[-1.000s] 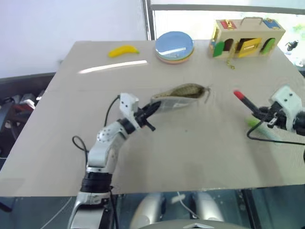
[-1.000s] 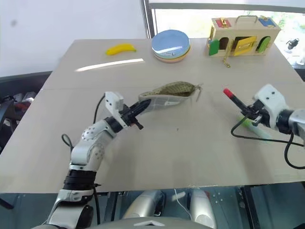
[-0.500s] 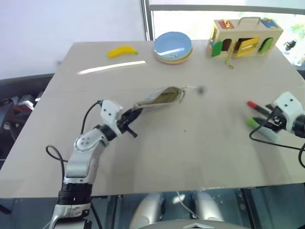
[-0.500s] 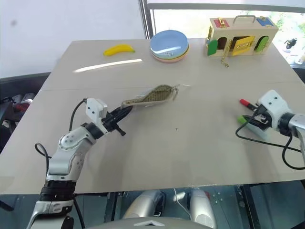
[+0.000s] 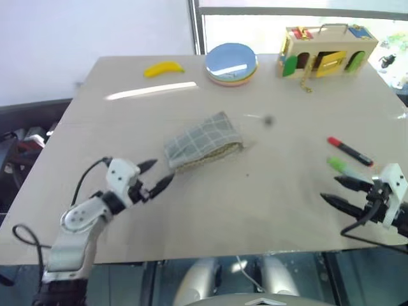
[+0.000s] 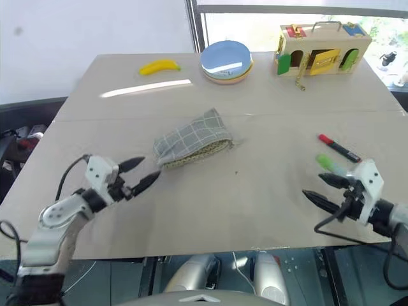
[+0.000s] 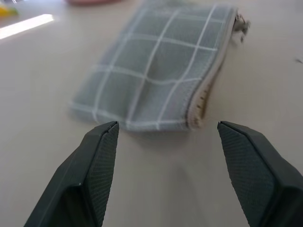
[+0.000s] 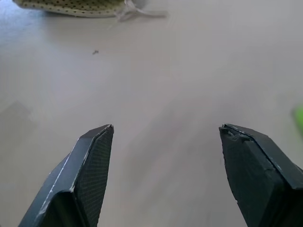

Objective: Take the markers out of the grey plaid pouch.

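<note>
The grey plaid pouch [image 5: 203, 142] lies flat near the table's middle, its zipper edge facing the front; the left wrist view shows this pouch [image 7: 158, 71] close up. My left gripper [image 5: 153, 174] is open, just left of and in front of the pouch, holding nothing. A red marker with a black end [image 5: 349, 151] and a light green marker [image 5: 340, 166] lie side by side on the table at the right. My right gripper [image 5: 342, 192] stands open and empty just in front of the green marker.
At the back of the table [image 5: 274, 210] are a yellow banana [image 5: 164, 67], a stack of plates [image 5: 232, 62] and a wooden toy box [image 5: 326, 49]. The table's front edge runs just below both grippers.
My left gripper let go of the pouch, which dropped flat, and drew back to the left. My right gripper released the red marker beside the green one and pulled back toward the front edge.
</note>
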`<state>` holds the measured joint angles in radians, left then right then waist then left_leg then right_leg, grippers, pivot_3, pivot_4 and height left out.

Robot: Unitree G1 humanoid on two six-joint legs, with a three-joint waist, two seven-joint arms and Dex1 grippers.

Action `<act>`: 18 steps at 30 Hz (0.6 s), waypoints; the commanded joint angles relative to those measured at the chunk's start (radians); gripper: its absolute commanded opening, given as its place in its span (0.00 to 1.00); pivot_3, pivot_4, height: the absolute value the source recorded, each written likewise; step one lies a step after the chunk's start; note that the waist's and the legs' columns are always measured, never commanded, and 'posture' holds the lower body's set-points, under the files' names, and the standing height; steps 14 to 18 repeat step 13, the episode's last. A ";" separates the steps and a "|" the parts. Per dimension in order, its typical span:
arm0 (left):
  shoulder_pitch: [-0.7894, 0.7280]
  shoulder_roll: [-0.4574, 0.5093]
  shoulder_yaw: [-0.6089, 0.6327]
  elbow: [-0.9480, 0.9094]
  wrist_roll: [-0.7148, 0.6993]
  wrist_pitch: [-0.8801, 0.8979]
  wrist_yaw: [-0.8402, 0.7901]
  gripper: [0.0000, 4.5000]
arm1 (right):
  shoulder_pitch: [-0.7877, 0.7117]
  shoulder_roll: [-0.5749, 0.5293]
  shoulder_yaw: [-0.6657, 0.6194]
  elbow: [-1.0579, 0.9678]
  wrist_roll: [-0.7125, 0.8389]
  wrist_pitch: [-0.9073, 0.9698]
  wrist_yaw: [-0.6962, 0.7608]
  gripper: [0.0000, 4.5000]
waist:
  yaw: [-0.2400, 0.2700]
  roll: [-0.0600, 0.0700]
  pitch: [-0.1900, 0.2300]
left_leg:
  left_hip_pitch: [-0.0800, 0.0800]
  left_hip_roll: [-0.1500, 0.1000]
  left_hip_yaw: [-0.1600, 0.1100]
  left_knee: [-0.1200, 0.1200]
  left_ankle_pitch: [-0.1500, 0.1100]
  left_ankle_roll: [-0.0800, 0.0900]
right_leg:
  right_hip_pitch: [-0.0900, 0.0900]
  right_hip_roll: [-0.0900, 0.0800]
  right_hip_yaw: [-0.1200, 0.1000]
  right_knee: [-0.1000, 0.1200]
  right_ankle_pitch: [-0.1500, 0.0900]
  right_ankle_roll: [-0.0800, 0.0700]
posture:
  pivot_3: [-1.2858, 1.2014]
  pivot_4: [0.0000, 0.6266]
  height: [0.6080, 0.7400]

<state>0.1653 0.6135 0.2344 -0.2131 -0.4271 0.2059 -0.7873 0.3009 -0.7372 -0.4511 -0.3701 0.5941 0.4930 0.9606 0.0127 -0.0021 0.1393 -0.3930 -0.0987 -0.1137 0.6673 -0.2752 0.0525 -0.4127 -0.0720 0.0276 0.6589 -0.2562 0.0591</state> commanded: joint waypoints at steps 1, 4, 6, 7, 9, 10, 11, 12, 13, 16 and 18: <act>0.114 0.022 0.075 -0.125 -0.133 0.103 -0.046 0.76 | 0.052 0.005 -0.057 0.030 -0.002 -0.084 0.057 0.80 | 0.001 0.000 0.000 | 0.000 0.000 0.000 0.000 0.000 0.000 | 0.000 0.000 0.000 0.000 0.000 0.000 | 0.52 0.24 1.00; 0.227 0.033 0.126 -0.175 -0.187 0.135 -0.085 0.76 | 0.097 -0.022 -0.072 0.081 -0.031 -0.141 0.109 0.80 | 0.002 0.000 0.000 | 0.003 0.000 0.000 0.000 -0.003 0.004 | 0.003 0.000 0.000 0.000 0.000 0.000 | 0.52 0.24 1.00; 0.290 0.039 0.149 -0.203 -0.215 0.157 -0.107 0.76 | 0.113 -0.039 -0.083 0.118 -0.043 -0.173 0.142 0.80 | 0.003 0.001 0.001 | 0.007 0.000 0.000 -0.001 -0.003 0.005 | 0.006 -0.001 0.000 -0.001 0.000 0.000 | 0.52 0.24 1.00; 0.317 0.040 0.156 -0.217 -0.223 0.166 -0.114 0.76 | 0.114 -0.044 -0.089 0.136 -0.041 -0.184 0.155 0.80 | 0.003 0.001 0.001 | 0.010 0.001 0.000 -0.001 -0.004 0.005 | 0.010 -0.001 -0.001 -0.002 -0.001 0.000 | 0.52 0.24 1.00; 0.363 0.041 0.156 -0.238 -0.197 0.151 -0.117 0.76 | 0.106 -0.050 -0.099 0.171 -0.031 -0.197 0.173 0.80 | 0.003 0.001 0.001 | 0.013 0.001 0.000 -0.002 -0.005 0.006 | 0.015 -0.001 -0.001 -0.004 -0.001 -0.001 | 0.52 0.24 1.00; 0.377 0.039 0.153 -0.244 -0.188 0.142 -0.120 0.76 | 0.101 -0.053 -0.100 0.186 -0.031 -0.204 0.180 0.80 | 0.003 0.001 0.001 | 0.013 0.001 0.000 -0.002 -0.005 0.005 | 0.016 -0.001 -0.001 -0.004 -0.002 -0.001 | 0.52 0.24 1.00; 0.386 0.038 0.150 -0.247 -0.177 0.132 -0.121 0.76 | 0.097 -0.054 -0.100 0.198 -0.032 -0.209 0.186 0.80 | 0.003 0.001 0.001 | 0.013 0.001 0.000 -0.002 -0.005 0.005 | 0.016 -0.001 -0.001 -0.005 -0.002 -0.002 | 0.52 0.24 1.00; 0.388 0.034 0.149 -0.246 -0.166 0.120 -0.117 0.76 | 0.094 -0.055 -0.098 0.205 -0.033 -0.212 0.190 0.80 | 0.003 0.001 0.001 | 0.013 0.001 0.000 -0.002 -0.005 0.006 | 0.016 -0.001 -0.001 -0.006 -0.002 -0.002 | 0.52 0.24 1.00; 0.384 0.028 0.147 -0.245 -0.158 0.112 -0.108 0.76 | 0.089 -0.057 -0.097 0.212 -0.034 -0.216 0.194 0.80 | 0.003 0.001 0.001 | 0.013 0.001 0.000 -0.002 -0.005 0.006 | 0.016 -0.001 -0.002 -0.006 -0.001 -0.001 | 0.52 0.24 1.00; 0.384 0.028 0.147 -0.245 -0.158 0.112 -0.108 0.76 | 0.089 -0.057 -0.097 0.212 -0.034 -0.216 0.194 0.80 | 0.003 0.001 0.001 | 0.013 0.001 0.000 -0.002 -0.005 0.006 | 0.016 -0.001 -0.002 -0.006 -0.001 -0.001 | 0.52 0.24 1.00; 0.384 0.028 0.147 -0.245 -0.158 0.112 -0.108 0.76 | 0.089 -0.057 -0.097 0.212 -0.034 -0.216 0.194 0.80 | 0.003 0.001 0.001 | 0.013 0.001 0.000 -0.002 -0.005 0.006 | 0.016 -0.001 -0.002 -0.006 -0.001 -0.001 | 0.52 0.24 1.00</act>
